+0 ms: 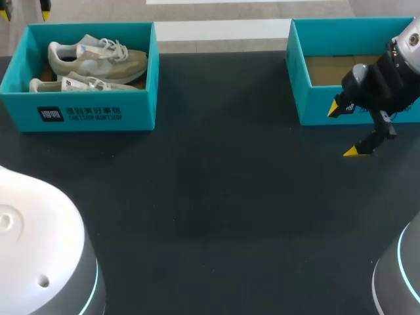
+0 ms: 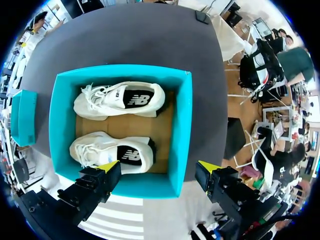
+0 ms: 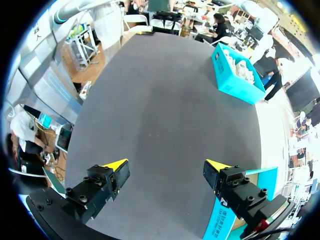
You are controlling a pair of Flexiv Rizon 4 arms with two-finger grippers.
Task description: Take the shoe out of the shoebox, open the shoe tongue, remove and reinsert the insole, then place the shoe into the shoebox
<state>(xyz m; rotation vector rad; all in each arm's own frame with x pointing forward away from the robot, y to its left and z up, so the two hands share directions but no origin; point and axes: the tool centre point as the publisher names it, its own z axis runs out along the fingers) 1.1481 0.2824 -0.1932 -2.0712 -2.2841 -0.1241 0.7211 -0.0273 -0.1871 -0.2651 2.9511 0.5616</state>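
Head view: the right gripper (image 1: 346,129) hangs with jaws wide apart, empty, just before an empty box (image 1: 314,105). The shoes (image 1: 98,62) lie in the shoebox (image 1: 98,115), well away from those jaws.

Left wrist view: the left gripper (image 2: 159,167), jaws wide and empty, hovers above the shoebox's near wall.

Right wrist view: jaws apart over the table (image 3: 165,100), touching nothing.

Matt cardboard shoebox (image 2: 182,130), 2 soft cloth shoes (image 2: 102,102), matt smooth table (image 1: 216,197).
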